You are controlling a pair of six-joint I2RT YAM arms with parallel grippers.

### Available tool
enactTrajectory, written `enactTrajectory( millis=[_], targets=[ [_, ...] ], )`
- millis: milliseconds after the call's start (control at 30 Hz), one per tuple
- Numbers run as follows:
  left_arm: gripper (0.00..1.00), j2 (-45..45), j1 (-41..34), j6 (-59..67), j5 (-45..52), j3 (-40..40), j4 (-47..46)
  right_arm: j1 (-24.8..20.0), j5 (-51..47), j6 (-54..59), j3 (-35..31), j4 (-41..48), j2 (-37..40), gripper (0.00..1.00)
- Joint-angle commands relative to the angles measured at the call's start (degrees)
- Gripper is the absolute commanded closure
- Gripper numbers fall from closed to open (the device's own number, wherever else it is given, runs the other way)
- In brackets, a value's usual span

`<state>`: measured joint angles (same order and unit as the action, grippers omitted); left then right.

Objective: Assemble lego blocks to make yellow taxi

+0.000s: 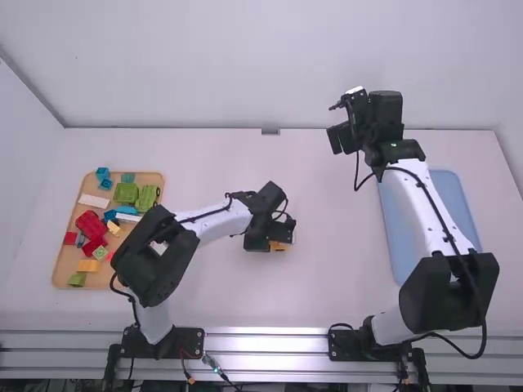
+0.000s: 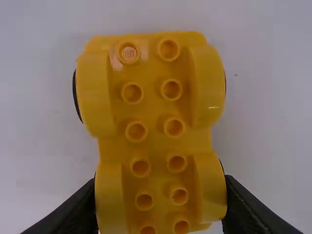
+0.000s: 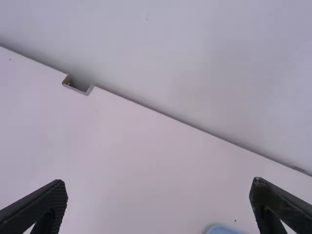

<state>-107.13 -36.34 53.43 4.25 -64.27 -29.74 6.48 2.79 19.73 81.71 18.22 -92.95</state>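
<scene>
My left gripper [image 1: 274, 232] is low over the middle of the table with the yellow car base [image 1: 279, 246] at its tip. Seen from the left wrist, this yellow base [image 2: 153, 114] has studs up its centre, rounded fenders and dark wheels at its sides. The left gripper [image 2: 161, 195] is shut on its nearer fender pair, one finger against each side. My right gripper [image 1: 347, 122] is raised high near the table's far edge. In the right wrist view the right gripper [image 3: 159, 187] stands open, its fingers wide apart and nothing between them.
At the left, a wooden tray [image 1: 59, 269] holds several loose pieces: red, green, blue, white and yellow-orange blocks [image 1: 88, 265]. A blue tray [image 1: 445, 196] lies at the right, partly under the right arm. A wall [image 1: 245, 65] rises behind the table.
</scene>
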Motion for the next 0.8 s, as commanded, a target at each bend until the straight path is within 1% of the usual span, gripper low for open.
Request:
enactTrajectory(
  millis=[0, 33, 67, 100, 200, 300, 467, 533, 567, 600, 633, 700, 767],
  targets=[
    [0.59, 0.28, 0.76, -0.04, 3.10, 0.66, 0.04, -0.11, 0.20, -0.13, 2.12, 0.00, 0.28, 0.01],
    [0.50, 0.28, 0.59, -0.13, 3.67, 0.66, 0.00, -0.11, 0.17, -0.15, 2.12, 0.02, 0.28, 0.01],
    [0.46, 0.28, 0.55, -0.15, 3.78, 0.66, 0.00, -0.11, 0.17, -0.15, 2.12, 0.02, 0.28, 0.01],
    [0.01, 0.28, 0.59, -0.24, 3.82, 0.59, 0.57, -0.11, 0.20, -0.15, 2.12, 0.04, 0.28, 0.01],
    [0.01, 0.31, 0.68, -0.20, 3.30, -0.57, 0.96, -0.07, 0.20, -0.15, 2.12, 0.02, 0.28, 0.01],
    [0.01, 1.36, 0.50, -1.55, 3.06, -4.00, -2.97, -0.07, 0.17, -0.13, 2.12, 0.00, 0.28, 0.02],
    [0.01, 5.79, 3.02, -2.97, 2.38, -13.40, -15.93, -0.09, 0.20, -0.15, 2.12, 0.02, 0.28, 0.01],
    [0.01, 7.65, 5.25, -9.64, 2.14, -17.31, -19.76, -0.09, 0.17, -0.15, 2.12, 0.04, 0.28, 0.01],
    [0.01, 8.81, 7.30, -15.10, 1.60, -19.78, -22.58, -0.11, 0.20, -0.13, 2.12, 0.04, 0.28, 0.01],
    [0.01, 9.20, 8.22, -17.31, 1.42, -20.68, -23.54, -0.09, 0.20, -0.13, 2.12, 0.07, 0.28, 0.01],
    [0.01, 10.29, 11.45, -24.83, 0.66, -23.17, -25.92, 0.00, 0.15, -0.15, 2.12, 0.04, 0.28, 0.01],
    [0.01, 10.99, 14.53, -29.68, 0.66, -24.68, -27.76, -0.02, 0.20, -0.13, 2.12, 0.04, 0.28, 0.01],
    [0.01, 11.96, 19.50, -35.39, 1.14, -25.44, -29.59, -0.09, 0.17, -0.15, 2.12, -0.17, 0.28, 0.01]
  ],
)
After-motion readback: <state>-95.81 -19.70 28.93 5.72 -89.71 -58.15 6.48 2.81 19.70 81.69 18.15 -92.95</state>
